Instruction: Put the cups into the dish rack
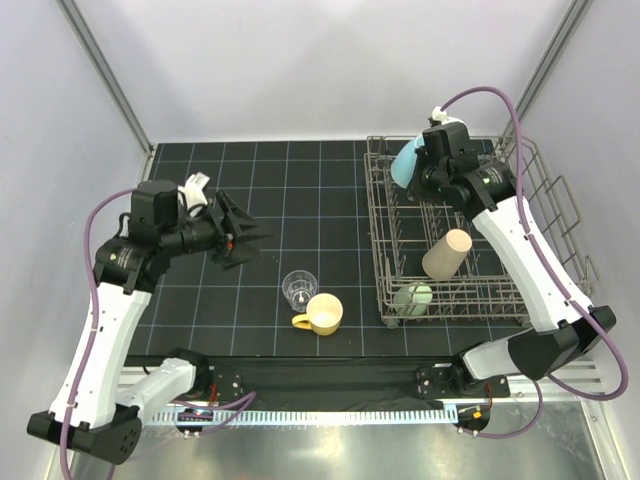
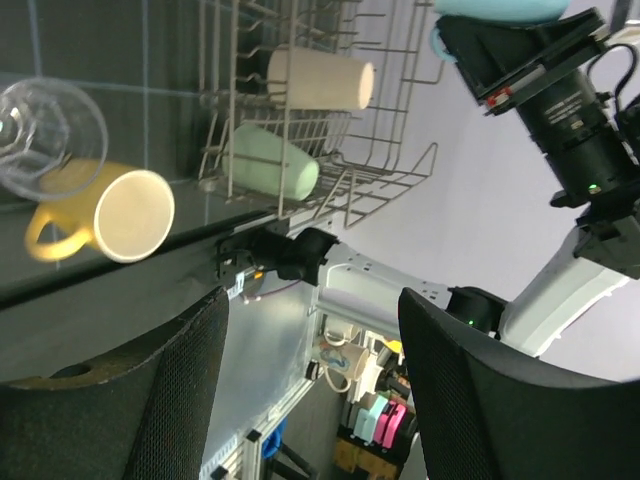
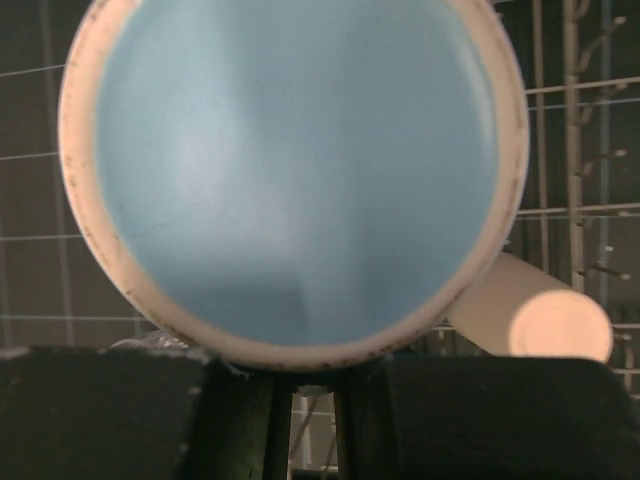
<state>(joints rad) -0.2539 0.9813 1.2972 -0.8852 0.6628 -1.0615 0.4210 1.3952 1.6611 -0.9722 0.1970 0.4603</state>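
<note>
My right gripper (image 1: 420, 166) is shut on the light blue cup (image 1: 405, 160) and holds it above the far left corner of the grey wire dish rack (image 1: 378, 232). In the right wrist view the cup (image 3: 295, 170) fills the frame above the gripper (image 3: 310, 378). The tan tumbler (image 1: 446, 253) and the pale green cup (image 1: 413, 297) lie on their sides inside the rack. The clear glass (image 1: 298, 288) stands on the mat, with the yellow mug (image 1: 322, 314) beside it. My left gripper (image 1: 245, 238) is open and empty, left of them.
The left wrist view shows the glass (image 2: 45, 135), the mug (image 2: 110, 212), the rack (image 2: 330, 190) with both cups, and the right arm (image 2: 560, 95). A black gridded mat (image 1: 300, 190) covers the table. Upright tines stand in the rack (image 3: 580, 200).
</note>
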